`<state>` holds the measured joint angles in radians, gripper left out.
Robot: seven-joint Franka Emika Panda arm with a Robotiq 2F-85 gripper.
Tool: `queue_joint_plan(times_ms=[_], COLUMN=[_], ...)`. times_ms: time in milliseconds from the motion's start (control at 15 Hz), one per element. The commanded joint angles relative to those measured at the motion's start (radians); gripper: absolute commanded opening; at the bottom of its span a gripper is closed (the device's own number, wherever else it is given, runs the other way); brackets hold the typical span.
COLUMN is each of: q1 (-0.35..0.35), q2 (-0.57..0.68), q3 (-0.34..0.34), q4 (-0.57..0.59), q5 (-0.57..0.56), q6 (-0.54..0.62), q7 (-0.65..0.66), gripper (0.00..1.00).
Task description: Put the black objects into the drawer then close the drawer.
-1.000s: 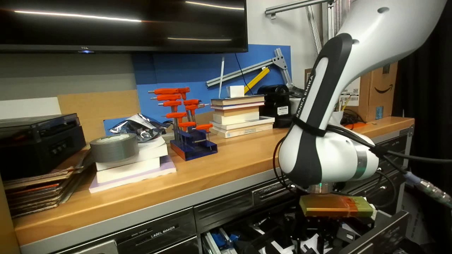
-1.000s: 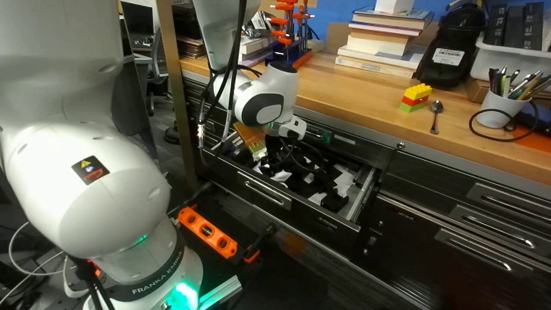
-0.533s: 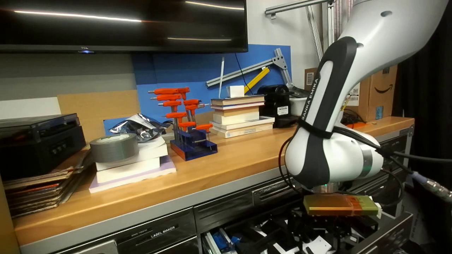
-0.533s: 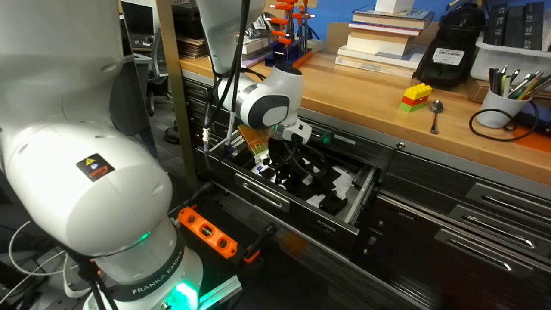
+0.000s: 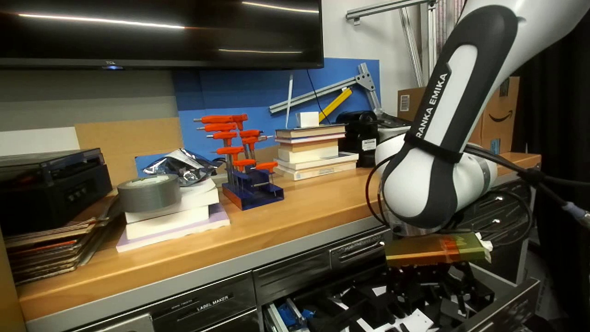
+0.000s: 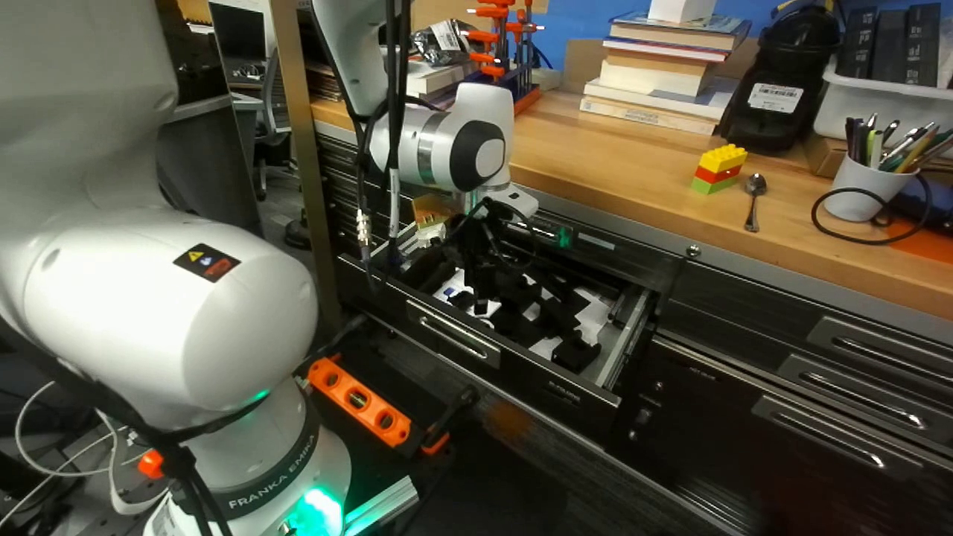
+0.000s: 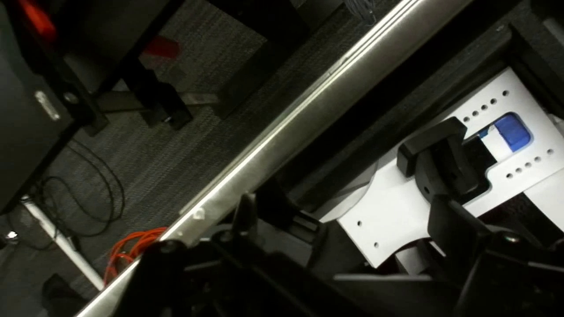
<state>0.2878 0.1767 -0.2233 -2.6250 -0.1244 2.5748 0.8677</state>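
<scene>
Moved since the earlier frames: the arm. The wrist [image 6: 447, 152] stands higher above the drawer [image 6: 543, 374], the forearm [image 5: 456, 92] leans farther from upright, and the yellow-and-orange box [image 5: 435, 250] beside the wrist has risen and tipped slightly.

Arm, white and black, one. Base [image 6: 257, 455] at lower left in an exterior view, lit green at its foot; rounded shoulder [image 6: 171, 313] above it; forearm slanting down from the upper edge in both exterior views; wrist bent over the drawer. Cables [image 6: 397, 97] run alongside.

Tool, black [image 7: 346, 213], one. Hangs below the wrist, pointing down over the drawer. Fingers [image 7: 458, 233] well apart in the wrist view, drawer contents showing beyond the gap.

Drawer, wide, dark grey, one. Pulled out beneath the tabletop [image 6: 595, 164]; long handle [image 6: 458, 335] on its front.

Black objects [image 6: 575, 350], several. Inside the drawer, among white pieces; overlapping, so the number cannot be told. In the wrist view, a black piece [image 7: 449, 160] lies over a white plate [image 7: 392, 222] with rows of holes; a blue piece [image 7: 513, 132] shows at the plate's slot.

On the tabletop: toy bricks [image 6: 718, 170], spoon [image 6: 756, 186] just beside them, cup [image 6: 862, 192] of pens, books [image 6: 663, 71] stacked, red-handled hex keys [image 5: 228, 151] in a blue rack [image 5: 258, 198].
</scene>
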Motion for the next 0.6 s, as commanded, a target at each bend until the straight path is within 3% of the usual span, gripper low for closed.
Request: queue_joint_plan(times_ms=[0,333,533], q1=[-0.050,-0.123,-0.147], q2=[-0.101,-0.153,-0.158], q3=[0.075,0.172,0.187], q4=[-0.011,-0.069,-0.111], q5=[-0.026,0.086,0.081], q6=[-0.154,-0.143,-0.117], q7=[0.144,0.180,0.323], gripper=[1.00,1.00,1.00])
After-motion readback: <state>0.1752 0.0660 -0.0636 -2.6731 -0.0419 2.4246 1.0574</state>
